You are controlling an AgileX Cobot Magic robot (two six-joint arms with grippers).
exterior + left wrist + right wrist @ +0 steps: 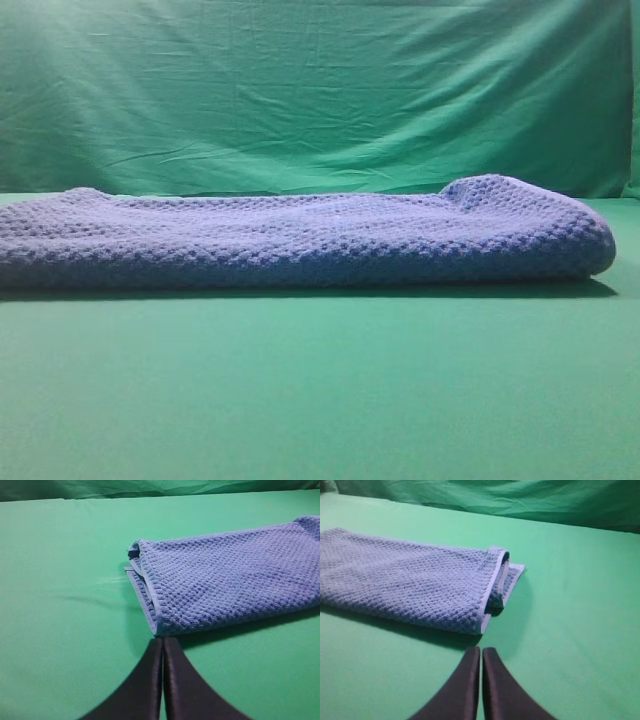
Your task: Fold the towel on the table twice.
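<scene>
The blue-grey waffle-knit towel (pixel 300 235) lies folded in a long band across the green table (pixel 320 390). Neither gripper shows in the exterior high view. In the left wrist view the towel (pixel 235 575) has its layered left end facing me, and my left gripper (pixel 163 641) is shut and empty, its tips just short of the towel's near corner. In the right wrist view the towel (pixel 410 582) shows its layered right end, and my right gripper (pixel 481 651) is shut and empty, a little in front of that end's near corner.
A wrinkled green cloth backdrop (pixel 320 90) hangs behind the table. Bare green tabletop (pixel 60 630) lies left of the towel in the left wrist view and bare tabletop (pixel 580 630) right of it in the right wrist view.
</scene>
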